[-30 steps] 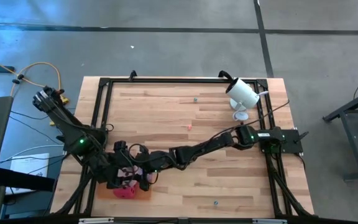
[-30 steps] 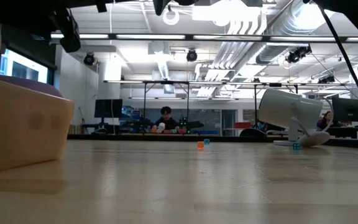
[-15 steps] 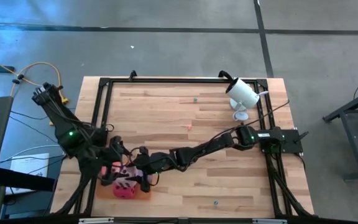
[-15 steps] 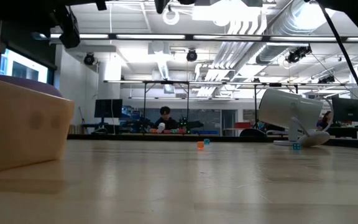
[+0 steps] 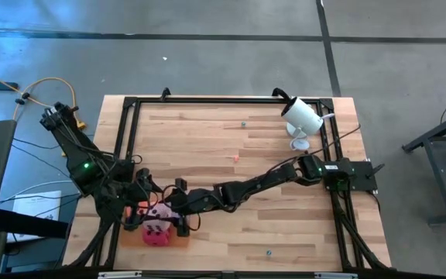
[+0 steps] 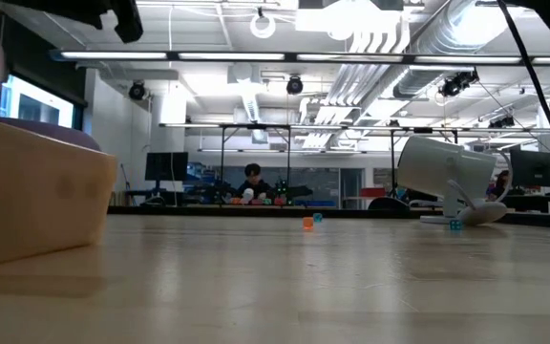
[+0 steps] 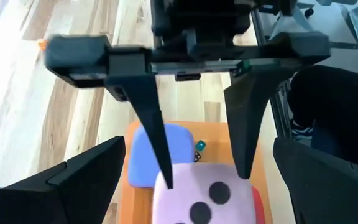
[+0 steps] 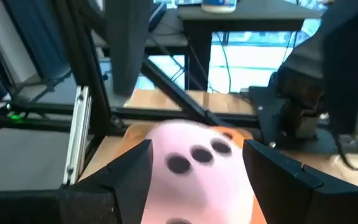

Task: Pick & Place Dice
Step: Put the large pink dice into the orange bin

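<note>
An orange tray lies at the table's near left. On it are a magenta die and a purple die. My right gripper reaches across from the right and is shut on the light pink die above the tray. The right wrist view shows this die filling the gap between the fingers. My left gripper hangs open just left of it, facing the die and touching nothing. My right gripper pinches the light pink die by two opposite sides between its two fingers. It comes nearly level from the table's right. A pipped face is turned up. The die sits above the tray; its underside is out of view.
A white camera on a stand sits at the far right corner. A few tiny coloured bits lie on the wood, one orange. A black frame borders the table. The middle and far wood is bare.
My left gripper has barely moved, staying open. My right gripper has risen with the pink die still between its fingers and has rolled a little.
</note>
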Motion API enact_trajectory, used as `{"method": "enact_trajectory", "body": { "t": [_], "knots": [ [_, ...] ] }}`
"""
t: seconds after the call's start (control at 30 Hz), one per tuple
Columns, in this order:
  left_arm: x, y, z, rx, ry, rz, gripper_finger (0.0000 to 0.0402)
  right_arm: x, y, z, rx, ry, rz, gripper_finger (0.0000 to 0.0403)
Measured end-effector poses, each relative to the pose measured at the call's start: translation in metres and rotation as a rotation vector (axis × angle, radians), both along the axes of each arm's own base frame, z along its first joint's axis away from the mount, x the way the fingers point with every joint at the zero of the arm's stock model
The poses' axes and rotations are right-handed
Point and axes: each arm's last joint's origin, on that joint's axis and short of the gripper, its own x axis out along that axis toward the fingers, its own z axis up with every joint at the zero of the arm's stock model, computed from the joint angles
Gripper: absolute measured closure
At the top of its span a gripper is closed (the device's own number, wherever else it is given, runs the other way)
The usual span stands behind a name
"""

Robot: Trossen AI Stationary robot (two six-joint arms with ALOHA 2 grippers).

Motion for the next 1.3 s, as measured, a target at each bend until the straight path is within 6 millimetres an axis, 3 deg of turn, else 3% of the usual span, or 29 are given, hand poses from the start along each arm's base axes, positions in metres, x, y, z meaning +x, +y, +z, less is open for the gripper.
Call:
{"method": "enact_trajectory", "body": {
  "t": [0.23, 0.47, 0.67, 0.87, 1.07, 1.17, 1.3],
  "knots": [
    [0.000, 0.000, 0.000, 0.002, 0.001, 0.000, 0.0005, -0.001, 0.002, 0.001, 0.002, -0.011, 0.014, 0.0164],
    [-0.001, 0.000, -0.001, -0.010, 0.022, -0.020, 0.0005, -0.017, 0.010, 0.029, -0.037, 0.029, -0.003, 0.0164],
    [-0.007, -0.012, -0.005, -0.072, 0.095, -0.109, 0.0005, -0.043, 0.038, 0.045, -0.109, 0.119, -0.064, 0.0164],
    [-0.013, -0.038, -0.018, -0.014, 0.130, -0.163, 0.0004, -0.073, 0.078, 0.032, -0.185, 0.243, -0.211, 0.0164],
    [-0.001, -0.065, -0.045, 0.069, 0.215, -0.161, 0.0004, -0.097, 0.106, 0.027, -0.182, 0.256, -0.357, 0.0164],
    [0.005, -0.070, -0.053, 0.085, 0.255, -0.157, 0.0004, -0.106, 0.119, 0.029, -0.194, 0.225, -0.379, 0.0164],
    [0.007, -0.064, -0.050, 0.044, 0.270, -0.135, 0.0004, -0.116, 0.133, 0.029, -0.189, 0.205, -0.379, 0.0164]
  ]
}}
